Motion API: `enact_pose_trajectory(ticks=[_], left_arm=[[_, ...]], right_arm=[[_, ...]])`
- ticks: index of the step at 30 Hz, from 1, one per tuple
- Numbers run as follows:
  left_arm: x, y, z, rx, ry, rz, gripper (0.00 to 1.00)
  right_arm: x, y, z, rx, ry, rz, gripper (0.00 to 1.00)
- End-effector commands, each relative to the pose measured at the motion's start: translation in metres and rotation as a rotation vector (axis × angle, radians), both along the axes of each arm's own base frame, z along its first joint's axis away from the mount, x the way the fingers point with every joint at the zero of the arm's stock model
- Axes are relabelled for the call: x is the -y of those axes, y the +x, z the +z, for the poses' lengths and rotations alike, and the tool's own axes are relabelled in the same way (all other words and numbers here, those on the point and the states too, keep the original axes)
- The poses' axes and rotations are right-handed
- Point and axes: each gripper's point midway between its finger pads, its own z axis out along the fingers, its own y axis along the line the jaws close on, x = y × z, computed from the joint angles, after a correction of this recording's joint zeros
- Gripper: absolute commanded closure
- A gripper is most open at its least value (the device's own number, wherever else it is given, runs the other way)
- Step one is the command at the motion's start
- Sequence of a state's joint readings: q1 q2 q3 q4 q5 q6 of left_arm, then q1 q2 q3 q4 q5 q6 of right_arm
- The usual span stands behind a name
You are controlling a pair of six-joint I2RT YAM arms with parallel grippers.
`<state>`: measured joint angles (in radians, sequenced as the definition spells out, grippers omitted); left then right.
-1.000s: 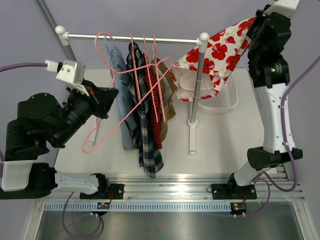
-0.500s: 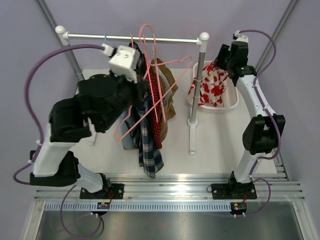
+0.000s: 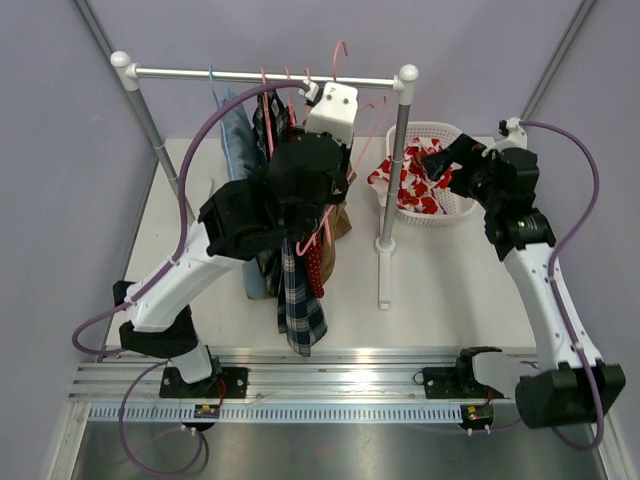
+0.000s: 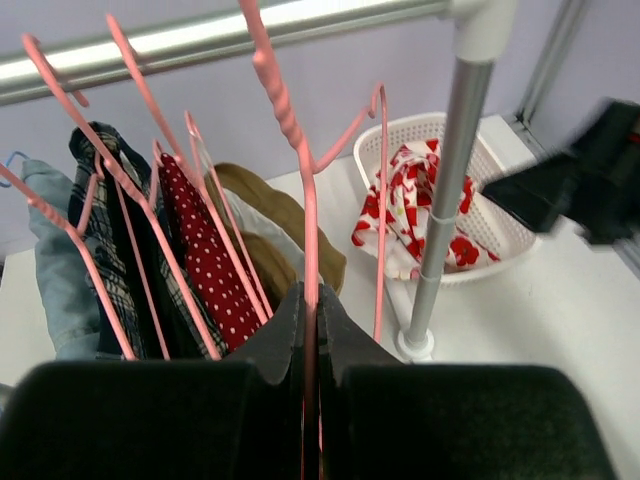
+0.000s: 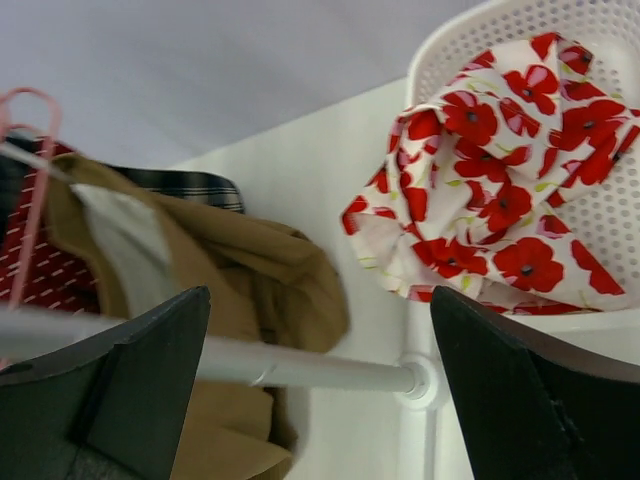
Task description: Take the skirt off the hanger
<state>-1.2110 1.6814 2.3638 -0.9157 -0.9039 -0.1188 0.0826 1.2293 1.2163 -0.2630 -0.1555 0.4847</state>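
Skirt [image 3: 410, 185] now lies in basket [image 3: 432, 127]

The bare pink hanger [image 4: 308, 220] stands upright in the clamped jaws of the left gripper [image 4: 310, 335], the crumpled poppy-print skirt [image 5: 490, 200] lying beyond the spread jaws of the right gripper [image 5: 325, 395].

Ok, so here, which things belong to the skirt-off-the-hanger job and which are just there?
Job: floral skirt, lying in the white basket, spilling over its rim; pink hanger, bare, clamped in the left gripper; right gripper, open near the basket.
Just there: clothes rail; plaid garment, red dotted garment, brown garment, denim garment, all hanging from it.
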Motion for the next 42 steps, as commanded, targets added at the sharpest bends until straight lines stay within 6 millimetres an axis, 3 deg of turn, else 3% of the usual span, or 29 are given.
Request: enact_pose_trajectory(ticks=[1,2,4,7,10,15,19,22,23,25,27,28,30,35,36,38,42], left_arm=[[-0.018,0.027,0.044,0.077,-0.181,0.072,1.00],[-0.012,0.032,0.043,0.072,-0.194,0.044,1.00],[-0.001,0.051,0.035,0.049,-0.217,0.028,1.00],[0.016,0.079,0.014,0.009,-0.223,0.019,1.00],[0.042,0.090,-0.001,-0.023,-0.233,-0.044,1.00],[0.073,0.090,-0.026,-0.093,-0.243,-0.121,1.00],[0.083,0.083,-0.037,-0.119,-0.239,-0.138,1.00],[0.082,0.078,-0.042,-0.130,-0.228,-0.135,1.00],[0.082,0.077,-0.045,-0.138,-0.218,-0.133,0.95],[0.079,0.072,-0.046,-0.149,-0.219,-0.133,0.61],[0.079,0.064,-0.048,-0.157,-0.215,-0.145,0.40],[0.073,0.058,-0.039,-0.147,-0.228,-0.147,0.30],[0.069,0.047,-0.034,-0.141,-0.227,-0.148,0.28],[0.033,0.018,0.001,-0.095,-0.280,-0.133,0.28],[0.030,0.015,-0.001,-0.098,-0.275,-0.131,0.28],[0.012,0.008,0.012,-0.077,-0.304,-0.118,0.35],[-0.009,0.008,0.008,-0.052,-0.267,-0.057,0.41]], right_arm=[[-0.014,-0.042,0.021,0.070,0.087,0.070,0.01],[-0.017,-0.051,0.014,0.054,0.090,0.088,0.01],[-0.019,-0.071,0.021,0.072,0.094,0.114,0.01],[-0.017,-0.087,0.027,0.085,0.072,0.123,0.01],[-0.012,-0.096,0.024,0.081,0.039,0.112,0.00],[-0.011,-0.098,0.014,0.063,0.023,0.112,0.01],[-0.015,-0.098,0.010,0.056,0.041,0.125,0.00],[-0.016,-0.098,0.007,0.051,0.052,0.130,0.01],[-0.016,-0.099,0.008,0.052,0.052,0.130,0.01],[-0.016,-0.100,0.009,0.052,0.051,0.132,0.01],[-0.015,-0.102,0.010,0.057,0.045,0.132,0.01],[-0.015,-0.103,0.008,0.052,0.042,0.131,0.00],[-0.014,-0.104,0.007,0.051,0.036,0.128,0.01],[-0.014,-0.108,0.000,0.035,0.037,0.129,0.01],[-0.014,-0.109,0.000,0.036,0.039,0.130,0.01],[-0.015,-0.109,-0.003,0.028,0.041,0.132,0.00],[-0.015,-0.109,-0.006,0.019,0.043,0.133,0.01]])
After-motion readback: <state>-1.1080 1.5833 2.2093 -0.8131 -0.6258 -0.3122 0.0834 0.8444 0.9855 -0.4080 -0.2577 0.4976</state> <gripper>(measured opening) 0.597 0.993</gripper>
